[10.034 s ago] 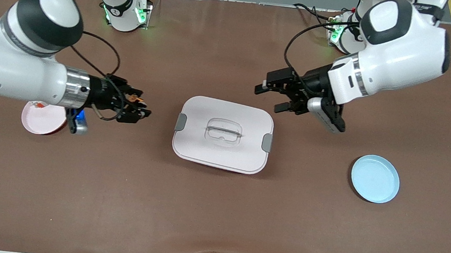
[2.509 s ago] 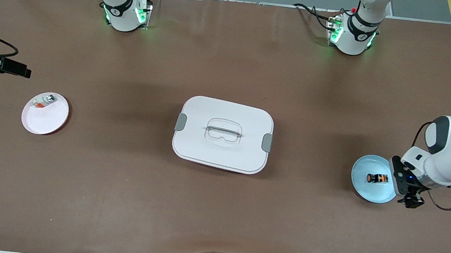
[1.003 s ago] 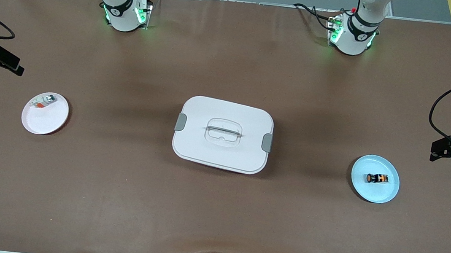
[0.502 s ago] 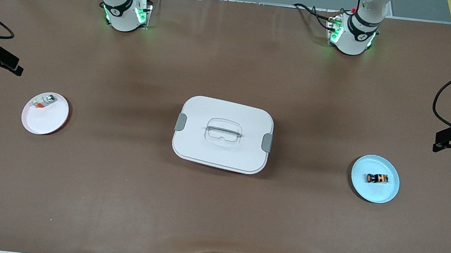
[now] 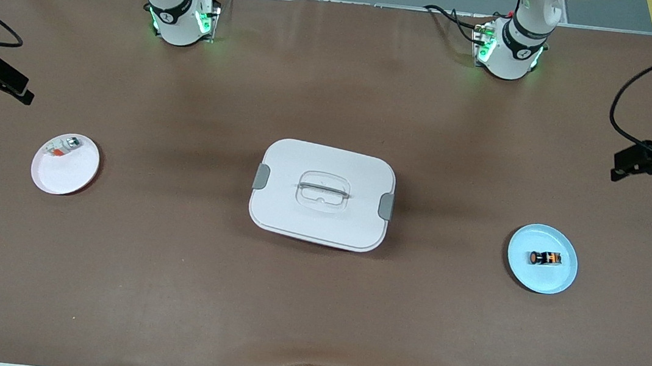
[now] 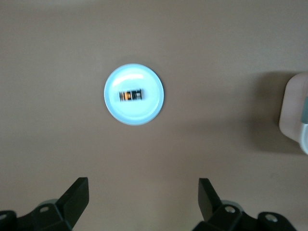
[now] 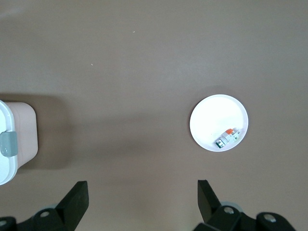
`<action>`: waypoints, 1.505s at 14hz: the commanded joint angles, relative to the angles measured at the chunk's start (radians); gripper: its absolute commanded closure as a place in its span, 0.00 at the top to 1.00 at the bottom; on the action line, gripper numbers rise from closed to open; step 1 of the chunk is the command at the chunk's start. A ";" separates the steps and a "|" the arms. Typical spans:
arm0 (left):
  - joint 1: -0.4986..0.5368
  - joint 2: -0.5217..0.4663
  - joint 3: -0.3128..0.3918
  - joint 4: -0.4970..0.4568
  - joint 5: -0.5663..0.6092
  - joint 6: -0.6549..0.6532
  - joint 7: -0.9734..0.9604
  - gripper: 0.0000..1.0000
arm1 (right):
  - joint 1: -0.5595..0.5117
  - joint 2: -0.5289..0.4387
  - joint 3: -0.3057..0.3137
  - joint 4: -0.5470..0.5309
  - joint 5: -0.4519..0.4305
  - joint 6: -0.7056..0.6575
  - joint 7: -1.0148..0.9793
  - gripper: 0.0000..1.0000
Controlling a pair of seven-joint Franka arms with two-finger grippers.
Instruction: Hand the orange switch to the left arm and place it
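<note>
One orange switch lies on its side in the blue plate toward the left arm's end of the table; we read no writing on it. The box sits mid-table, lid on. The left gripper hangs high over the table near that plate, fingers wide and empty. The right gripper (equally wide, empty) hangs over the table near the pink plate.
</note>
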 commanded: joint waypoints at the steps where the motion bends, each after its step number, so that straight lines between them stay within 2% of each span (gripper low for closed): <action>1: -0.075 -0.082 0.073 -0.071 -0.016 -0.020 -0.037 1.00 | -0.005 -0.048 0.006 -0.060 0.000 0.022 -0.012 1.00; 3: -0.079 -0.121 0.079 -0.113 -0.017 -0.009 -0.031 1.00 | -0.006 -0.051 0.006 -0.061 0.000 0.022 -0.010 1.00; 6: -0.101 -0.176 0.101 -0.162 -0.025 0.012 -0.028 1.00 | -0.006 -0.102 0.006 -0.142 0.000 0.068 -0.010 1.00; 8: -0.114 -0.202 0.110 -0.197 -0.037 0.032 -0.026 1.00 | -0.006 -0.106 0.006 -0.149 0.000 0.071 -0.010 1.00; 19: -0.111 -0.199 0.098 -0.180 -0.039 0.002 -0.023 1.00 | -0.006 -0.100 0.006 -0.143 -0.004 0.080 -0.012 1.00; 21: -0.109 -0.202 0.099 -0.179 -0.069 0.002 -0.023 1.00 | -0.003 -0.100 0.008 -0.139 -0.006 0.086 -0.012 1.00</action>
